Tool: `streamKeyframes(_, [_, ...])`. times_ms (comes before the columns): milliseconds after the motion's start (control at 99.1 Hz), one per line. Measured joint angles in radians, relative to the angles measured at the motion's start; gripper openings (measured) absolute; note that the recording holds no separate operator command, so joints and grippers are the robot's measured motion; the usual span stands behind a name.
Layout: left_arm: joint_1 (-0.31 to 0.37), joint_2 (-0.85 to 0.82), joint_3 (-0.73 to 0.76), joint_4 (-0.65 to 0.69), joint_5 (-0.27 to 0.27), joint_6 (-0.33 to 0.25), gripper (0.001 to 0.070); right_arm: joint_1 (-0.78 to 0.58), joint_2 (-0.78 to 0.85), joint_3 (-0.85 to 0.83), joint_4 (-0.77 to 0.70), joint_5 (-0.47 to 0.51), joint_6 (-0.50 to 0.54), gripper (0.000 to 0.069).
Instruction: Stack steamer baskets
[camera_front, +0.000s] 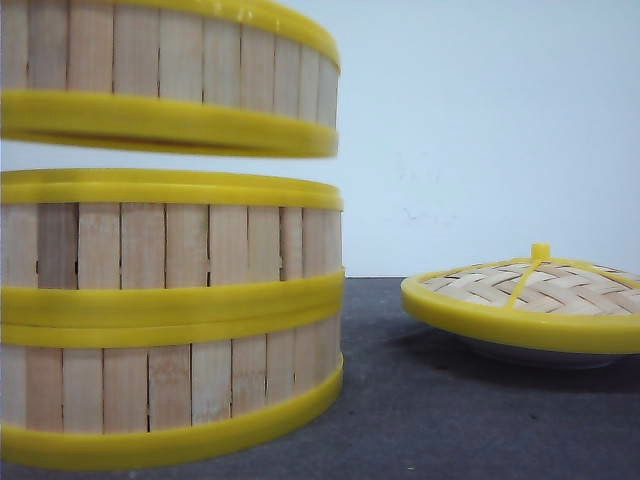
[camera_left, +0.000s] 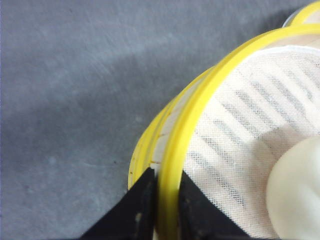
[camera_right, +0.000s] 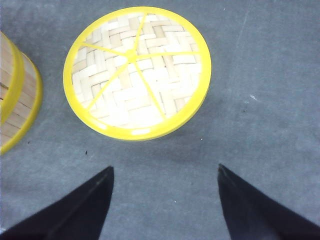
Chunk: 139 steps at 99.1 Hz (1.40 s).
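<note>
Two steamer baskets sit stacked at the left of the front view, the lower one (camera_front: 170, 400) on the table and the second (camera_front: 170, 255) on top of it. A third steamer basket (camera_front: 170, 75) hangs in the air a little above them, tilted slightly. In the left wrist view my left gripper (camera_left: 167, 177) is shut on that basket's yellow rim (camera_left: 192, 112), one finger inside, one outside. Inside it lie a white mesh liner (camera_left: 250, 125) and a pale bun (camera_left: 297, 190). My right gripper (camera_right: 165, 172) stands open over bare table, short of the lid.
A domed woven bamboo lid (camera_front: 530, 295) with yellow rim and knob rests on a white plate (camera_front: 520, 350) at the right; it also shows in the right wrist view as the lid (camera_right: 137, 72). The stack's side (camera_right: 15, 95) shows there too. Dark grey table surface (camera_front: 440, 420) lies between stack and lid.
</note>
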Motion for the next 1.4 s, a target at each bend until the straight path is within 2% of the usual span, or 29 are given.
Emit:
streamKeyframes(515, [0.000, 0.001, -0.038, 0.066, 0.000, -0.018, 0.0028, 0.000, 0.000, 0.000, 0.001, 0.000, 0.000, 0.0406])
streamKeyframes(868, [-0.002, 0.040, -0.039, 0.068, -0.031, -0.023, 0.0028, 0.000, 0.000, 0.000, 0.001, 0.000, 0.000, 0.0406])
streamKeyframes(1312, [-0.002, 0.041, -0.039, 0.068, -0.033, -0.023, 0.0030, 0.000, 0.000, 0.000, 0.001, 0.000, 0.000, 0.0406])
streamKeyframes(1403, [-0.002, 0.041, -0.039, 0.068, -0.033, -0.026, 0.0049, 0.000, 0.000, 0.000, 0.001, 0.000, 0.000, 0.0406])
